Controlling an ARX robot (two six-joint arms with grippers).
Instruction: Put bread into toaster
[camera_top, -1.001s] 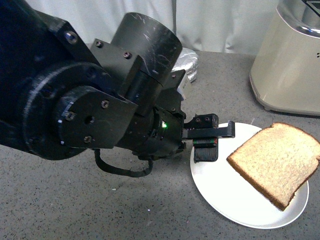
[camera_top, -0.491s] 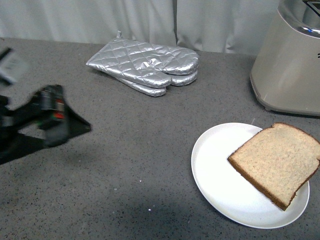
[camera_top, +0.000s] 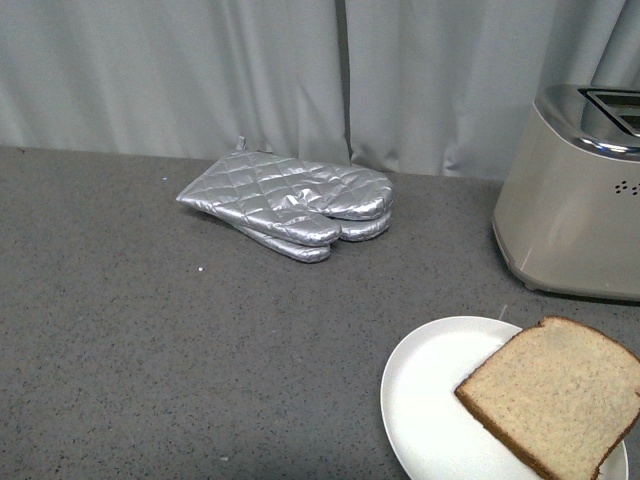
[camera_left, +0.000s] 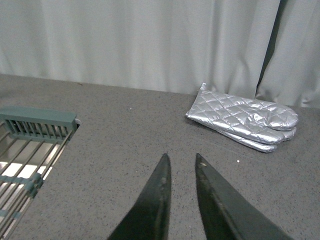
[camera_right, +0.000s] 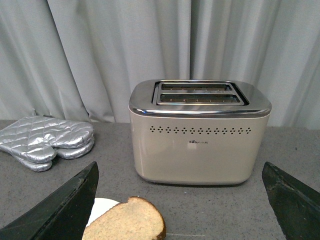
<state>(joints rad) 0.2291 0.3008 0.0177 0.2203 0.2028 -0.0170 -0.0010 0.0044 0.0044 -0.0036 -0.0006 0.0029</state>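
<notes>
Front view: no arm is showing; one slice of bread (camera_top: 555, 395) is lying flat on one white plate (camera_top: 425, 400), near the single toaster (camera_top: 565, 220); two oven mitts (camera_top: 290, 200) are sitting stacked, well apart. Left wrist view: the left gripper (camera_left: 181, 159) is hanging empty, fingers a narrow gap apart, facing the mitts. Right wrist view: the right gripper (camera_right: 180, 170) is gaping wide and empty, the bread lying just ahead, the toaster behind it; this arm is likely the nearer.

bread (camera_top: 555, 400): 1 | toaster (camera_top: 570, 220): 1 | plate (camera_top: 420, 400): 1 | oven mitts (camera_top: 290, 200): 2
</notes>
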